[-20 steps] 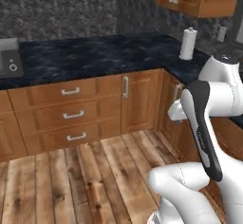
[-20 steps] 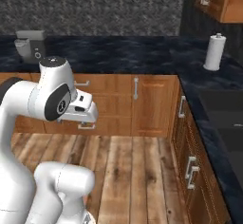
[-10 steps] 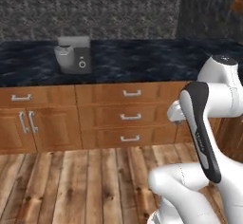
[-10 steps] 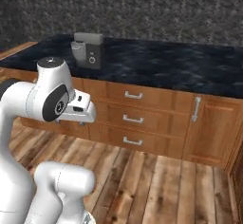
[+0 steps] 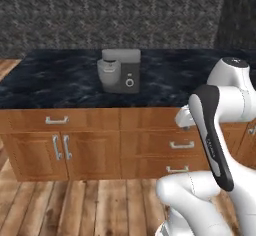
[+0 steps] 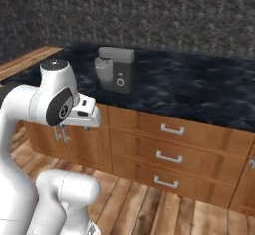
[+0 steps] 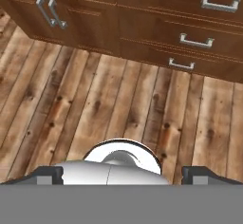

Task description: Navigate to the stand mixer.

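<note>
The stand mixer (image 5: 120,71) stands on the dark speckled counter (image 5: 50,87) against the back wall, straight ahead of me. It has a light-grey head, a pale bowl, a dark base and a small round knob. From the right base view the stand mixer (image 6: 115,69) sits left of centre on that counter (image 6: 199,94). My arm is folded close to the base, well short of the counter. In the hand view my gripper (image 7: 124,174) points down at the wooden floor, fingertips (image 7: 45,173) wide apart, open with nothing between them.
Wooden cabinets run under the counter: double doors (image 5: 60,147) on the left, a stack of drawers (image 5: 172,145) on the right. Plank floor (image 7: 109,104) lies between my base and the cabinets. The counter's left end (image 6: 30,59) meets a wooden edge.
The whole picture has shifted as the base drove: the stand mixer has gone from the left of both base views to near the centre and looks larger. The arm keeps its folded pose.
</note>
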Robot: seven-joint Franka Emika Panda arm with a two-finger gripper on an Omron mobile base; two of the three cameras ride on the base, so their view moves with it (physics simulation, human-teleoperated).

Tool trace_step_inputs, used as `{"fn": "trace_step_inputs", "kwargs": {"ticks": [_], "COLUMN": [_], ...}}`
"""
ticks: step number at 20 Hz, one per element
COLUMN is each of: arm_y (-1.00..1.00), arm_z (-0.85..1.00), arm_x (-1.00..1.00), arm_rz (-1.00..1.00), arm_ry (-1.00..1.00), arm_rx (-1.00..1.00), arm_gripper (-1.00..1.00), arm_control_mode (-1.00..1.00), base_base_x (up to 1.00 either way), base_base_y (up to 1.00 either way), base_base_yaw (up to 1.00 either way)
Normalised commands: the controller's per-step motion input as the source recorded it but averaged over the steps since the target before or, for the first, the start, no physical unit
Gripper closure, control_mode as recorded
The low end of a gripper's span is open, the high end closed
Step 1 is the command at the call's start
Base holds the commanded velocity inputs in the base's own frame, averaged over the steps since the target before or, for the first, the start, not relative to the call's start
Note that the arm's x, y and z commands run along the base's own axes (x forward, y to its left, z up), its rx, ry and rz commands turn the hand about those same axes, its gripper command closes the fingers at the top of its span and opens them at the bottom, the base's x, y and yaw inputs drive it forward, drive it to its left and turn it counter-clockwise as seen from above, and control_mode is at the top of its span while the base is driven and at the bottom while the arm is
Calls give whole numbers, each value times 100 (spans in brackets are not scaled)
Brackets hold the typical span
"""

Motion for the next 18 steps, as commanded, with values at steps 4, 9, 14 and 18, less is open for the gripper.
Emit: {"fn": "trace_step_inputs", "kwargs": {"ticks": [4, 9, 14, 18], "arm_y": [0, 0, 0, 0], "arm_z": [0, 0, 0, 0], "arm_x": [0, 0, 0, 0], "arm_rz": [0, 0, 0, 0], "arm_ry": [0, 0, 0, 0], "arm_rx": [0, 0, 0, 0], "arm_gripper": [-100, -100, -100, -100], "arm_control_mode": [100, 100, 100, 100], "base_base_x": [100, 100, 93, 80], "base_base_y": [68, 35, 2, 9], "base_base_yaw": [2, -2, -9, -12]}}
